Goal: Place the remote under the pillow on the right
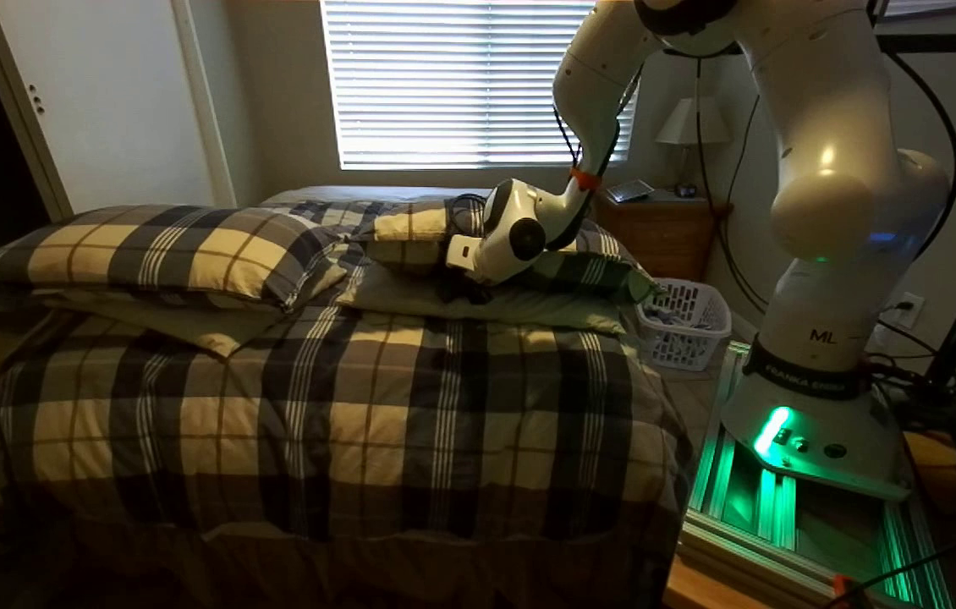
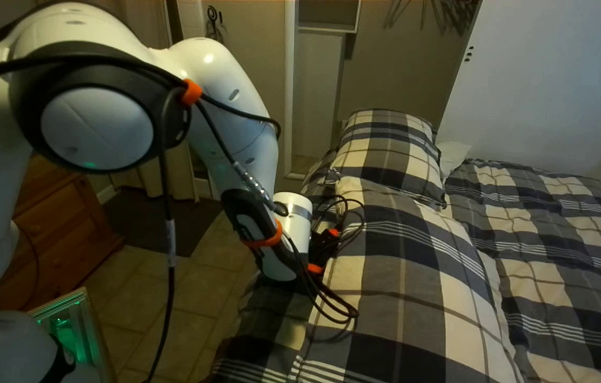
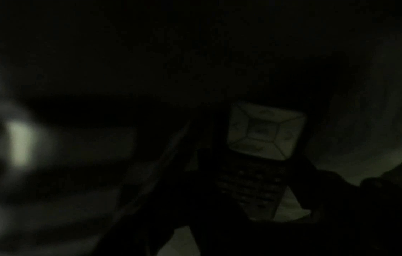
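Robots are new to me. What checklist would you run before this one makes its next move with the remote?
Remote between the jaws: ok, the wrist view shows it there.
Firm grip: cannot tell, too dark to see whether the jaws press.
Arm at the pillow on the right: ok, its end is right at that pillow in an exterior view.
Remote fully under it: cannot tell, hidden or lost in shadow in both exterior views.
Bright wrist view: not ok, mostly near black.
Cables clear of that pillow: not ok, loops hang by it in an exterior view and might catch.
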Controlling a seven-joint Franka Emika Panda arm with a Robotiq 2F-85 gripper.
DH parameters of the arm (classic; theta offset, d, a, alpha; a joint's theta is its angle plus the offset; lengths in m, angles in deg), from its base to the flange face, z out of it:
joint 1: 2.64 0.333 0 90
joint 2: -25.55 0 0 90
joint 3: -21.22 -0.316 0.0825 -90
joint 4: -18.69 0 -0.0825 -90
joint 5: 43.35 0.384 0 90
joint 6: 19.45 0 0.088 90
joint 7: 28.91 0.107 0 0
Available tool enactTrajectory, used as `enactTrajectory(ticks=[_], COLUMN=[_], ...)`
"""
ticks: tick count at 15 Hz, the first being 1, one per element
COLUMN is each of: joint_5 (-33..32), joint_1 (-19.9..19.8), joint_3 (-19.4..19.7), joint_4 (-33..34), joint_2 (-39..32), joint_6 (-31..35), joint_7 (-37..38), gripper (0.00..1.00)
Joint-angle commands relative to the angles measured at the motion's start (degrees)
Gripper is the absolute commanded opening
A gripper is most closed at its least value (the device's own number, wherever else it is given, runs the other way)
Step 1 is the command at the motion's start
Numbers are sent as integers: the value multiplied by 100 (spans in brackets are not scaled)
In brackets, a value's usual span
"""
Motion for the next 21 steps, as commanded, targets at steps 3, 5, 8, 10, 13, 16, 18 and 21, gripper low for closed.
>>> enactTrajectory(ticks=[3,5,8,10,13,16,18,21], joint_5=[-103,-95,-97,-98,-16,-14,60,207], joint_1=[491,601,712,775,913,989,1042,1170], joint_3=[516,618,742,794,840,903,951,1016], joint_4=[43,58,64,42,-14,8,-13,-101], joint_2=[88,88,106,130,163,96,108,210], joint_6=[-405,-475,-567,-637,-794,-851,-923,-1166], joint_7=[830,974,1105,1129,1090,1051,985,848], gripper=[29,81,98,100,100,100,100,100])
